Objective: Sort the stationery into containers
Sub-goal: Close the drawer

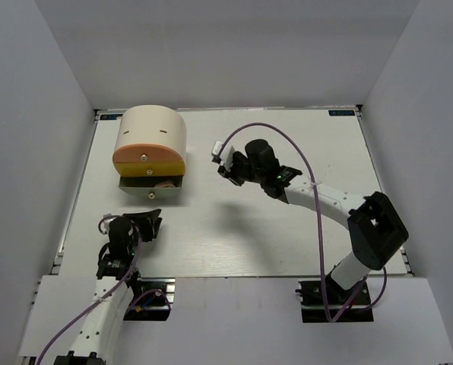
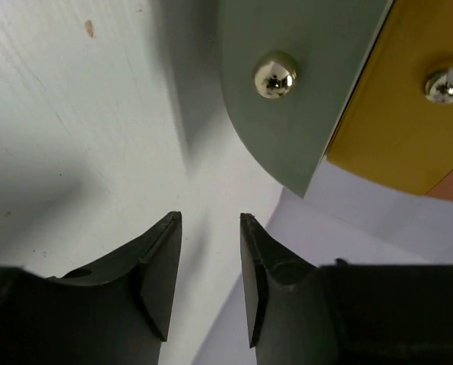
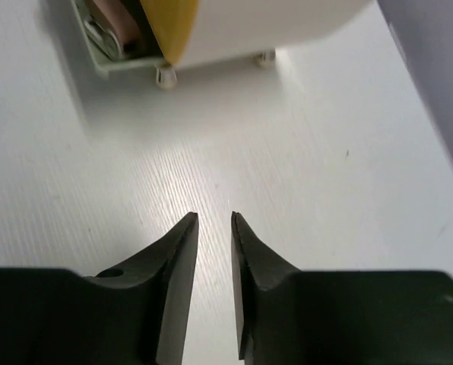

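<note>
The cream half-cylinder box (image 1: 152, 129) stands at the back left, with an orange drawer (image 1: 147, 156) and a yellow drawer (image 1: 149, 169) shut. Its grey-green bottom drawer (image 1: 137, 190) is pulled out, and a pinkish piece of stationery (image 1: 164, 183) lies inside. My left gripper (image 1: 150, 222) sits just in front of that drawer, open a little and empty. In the left wrist view the gripper (image 2: 211, 217) points at the drawer's knob (image 2: 274, 74). My right gripper (image 1: 223, 166) hovers right of the box, narrowly open and empty (image 3: 214, 215).
The right wrist view shows the box (image 3: 272, 19) on small feet and the open drawer (image 3: 97, 57) with pink and grey pieces (image 3: 114, 30) inside. White table (image 1: 234, 236) lies between the arms. Grey walls enclose the table on three sides.
</note>
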Controlling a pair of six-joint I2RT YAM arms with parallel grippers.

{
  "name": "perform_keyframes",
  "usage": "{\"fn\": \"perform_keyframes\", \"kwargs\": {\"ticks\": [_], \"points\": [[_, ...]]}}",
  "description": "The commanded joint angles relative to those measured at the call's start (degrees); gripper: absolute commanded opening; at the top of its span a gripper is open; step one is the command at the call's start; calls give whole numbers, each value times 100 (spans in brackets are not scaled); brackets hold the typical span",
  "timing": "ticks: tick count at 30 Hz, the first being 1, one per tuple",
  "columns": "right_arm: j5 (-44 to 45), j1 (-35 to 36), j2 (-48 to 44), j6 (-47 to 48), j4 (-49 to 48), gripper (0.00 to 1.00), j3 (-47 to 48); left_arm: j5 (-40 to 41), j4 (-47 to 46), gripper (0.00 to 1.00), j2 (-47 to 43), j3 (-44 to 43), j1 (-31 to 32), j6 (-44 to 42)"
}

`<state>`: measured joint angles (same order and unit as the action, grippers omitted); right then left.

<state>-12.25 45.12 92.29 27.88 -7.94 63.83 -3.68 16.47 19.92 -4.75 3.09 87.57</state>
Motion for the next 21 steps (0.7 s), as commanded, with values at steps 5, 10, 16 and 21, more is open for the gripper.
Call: {"fn": "perform_keyframes", "kwargs": {"ticks": [5,10,16,21], "points": [[-102,-521,-862,-274,144,33,-556,245,-2233,58,694,633,-37,753],[-243,-759,-1081,-336,144,34,-802,245,-3720,60,2171,538,-37,683],[-296,-926,-1266,-424,109,34,-942,245,-3897,50,3402,-174,-37,348],[-304,-1076,-1398,-397,91,36,-1136,245,-4185,47,3790,-298,-37,225]]}}
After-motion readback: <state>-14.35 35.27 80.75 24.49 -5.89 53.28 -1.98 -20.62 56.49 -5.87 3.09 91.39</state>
